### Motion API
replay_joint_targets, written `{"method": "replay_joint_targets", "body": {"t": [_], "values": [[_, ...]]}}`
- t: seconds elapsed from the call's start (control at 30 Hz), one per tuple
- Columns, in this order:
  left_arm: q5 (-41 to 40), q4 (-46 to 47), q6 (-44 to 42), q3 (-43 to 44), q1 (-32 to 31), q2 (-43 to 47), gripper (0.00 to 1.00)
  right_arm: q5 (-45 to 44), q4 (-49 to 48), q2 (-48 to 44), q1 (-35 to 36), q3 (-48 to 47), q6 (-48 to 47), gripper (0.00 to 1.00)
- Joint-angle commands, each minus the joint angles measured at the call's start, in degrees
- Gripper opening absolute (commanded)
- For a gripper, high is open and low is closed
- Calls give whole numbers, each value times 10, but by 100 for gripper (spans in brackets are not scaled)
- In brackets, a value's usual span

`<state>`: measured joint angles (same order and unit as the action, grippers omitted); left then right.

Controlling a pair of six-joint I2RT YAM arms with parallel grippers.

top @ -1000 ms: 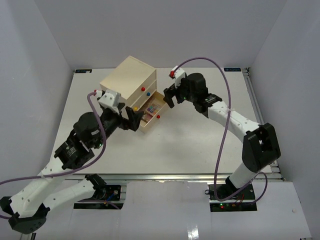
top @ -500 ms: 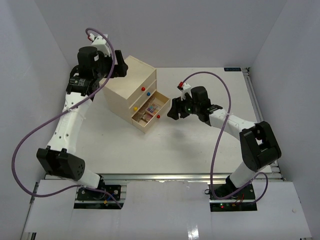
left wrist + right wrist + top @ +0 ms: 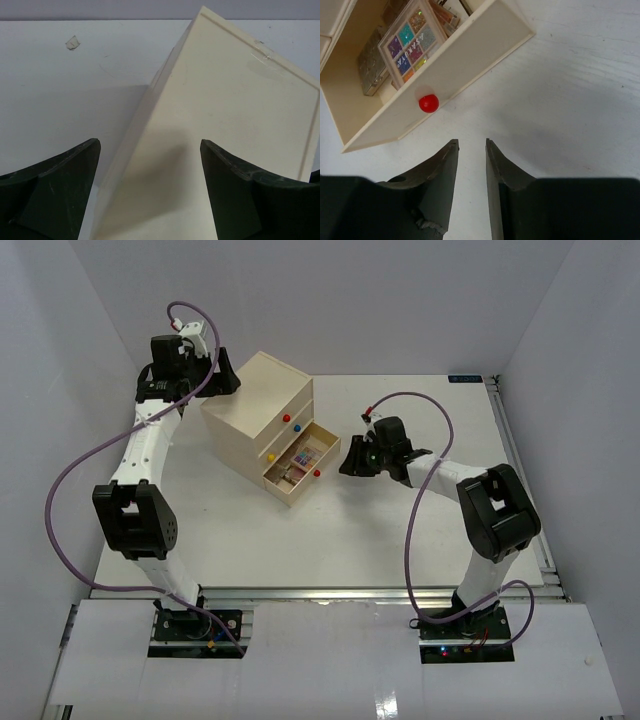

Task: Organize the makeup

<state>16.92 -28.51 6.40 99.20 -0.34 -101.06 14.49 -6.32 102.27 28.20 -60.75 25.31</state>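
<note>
White tabletop (image 3: pixel 330 540); my right wrist view shows a glittery multicolour palette (image 3: pixel 412 42) inside the cream wooden chest's (image 3: pixel 262 405) open drawer (image 3: pixel 465 55), while my left wrist view shows only the chest's plain top. My left end effector (image 3: pixel 150 145) is spread wide and my right end effector (image 3: pixel 471 142) is nearly closed; both are empty.

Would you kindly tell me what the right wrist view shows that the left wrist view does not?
Right wrist only: a pulled-out cream wooden drawer with a round red knob, holding a glittery multicoloured eyeshadow palette and a silver palette; the right end effector, fingers narrowly apart, empty. Left wrist only: the plain flat top of the cream wooden drawer chest, a small scrap on the white table, the left end effector wide open. Both: parts of that chest and the table.
</note>
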Motion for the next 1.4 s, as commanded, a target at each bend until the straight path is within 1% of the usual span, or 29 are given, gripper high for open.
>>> {"method": "replay_joint_targets", "body": {"t": [0.0,0.1,0.27,0.37,0.47,0.6,0.67,0.77,0.87,0.93,1.03,1.1,1.2,1.23,1.3,1.33,1.37], "values": [[62,29,-23,33,3,-13,89,30,-37,48,-2,-37,76,34],[79,34,-27,17,3,-20,87,57,-40,83,5,-54,123,32],[114,37,-40,-15,3,-25,85,45,-31,137,30,-112,133,31],[134,36,-44,-26,3,-27,83,50,-56,163,44,-140,155,31],[150,36,-46,-39,3,-29,83,59,-63,197,53,-194,173,31],[161,36,-51,-65,-1,-29,82,89,-97,244,57,-252,213,32],[162,36,-54,-73,-4,-33,82,104,-119,260,59,-262,230,32],[167,35,-52,-81,-9,-41,82,106,-121,282,60,-296,226,34],[166,36,-50,-86,-16,-47,82,115,-106,325,55,-362,219,36],[165,37,-46,-88,-17,-48,83,120,-104,337,53,-395,223,37],[161,41,-34,-87,-17,-49,83,126,-118,340,51,-399,218,43],[149,42,-31,-82,-17,-49,84,126,-117,334,50,-384,210,44],[104,40,-13,-57,-13,-51,88,118,-115,292,35,-321,181,50],[93,40,-3,-45,-11,-51,90,113,-111,269,29,-293,159,52],[76,41,20,-27,-3,-49,93,105,-82,218,19,-262,90,59],[63,40,28,-6,1,-48,93,100,-64,196,12,-234,58,64],[54,40,34,14,2,-45,95,102,-40,163,4,-216,23,66]]}}
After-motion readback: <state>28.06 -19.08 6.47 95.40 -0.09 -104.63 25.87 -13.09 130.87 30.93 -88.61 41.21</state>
